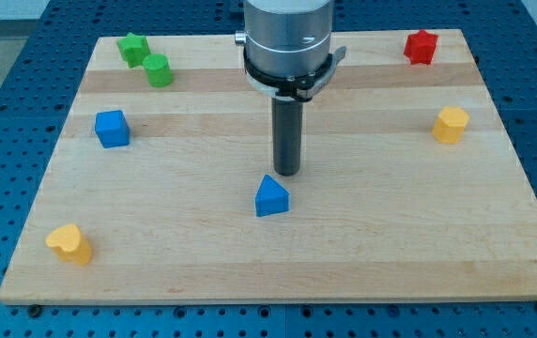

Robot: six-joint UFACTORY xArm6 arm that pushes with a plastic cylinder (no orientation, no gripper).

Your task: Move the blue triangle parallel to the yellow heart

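Arm housing (287,38) is cut off by the view's top; only its lower collar and the dark rod (287,136) show. No gripper is fitted, so no open or closed state applies. My tip (287,174) meets the wooden board (362,253) near centre. Whether it touches the blue triangle (271,196) cannot be told; it sits just beside that block, at its 1 o'clock.

Board contents, read by clock face from board centre:
- Blue triangle: just below centre, at 6 o'clock.
- Yellow heart (69,243): 8 o'clock, near the view's bottom-left corner, well apart from the blue triangle.
- Blue cube (112,129): 9 o'clock.
- Green star (133,48): 10 o'clock, near the top-left corner; its exact shape is hard to make out.
- Green cylinder (158,70): just beside the green star, at its 4 o'clock.
- Red star (421,46): 2 o'clock, near the top-right corner; outline small and unclear.
- Yellow block (451,124): 3 o'clock, roughly hexagonal.

Blue perforated table (6,122) surrounds the board, cropped on all 4 sides.
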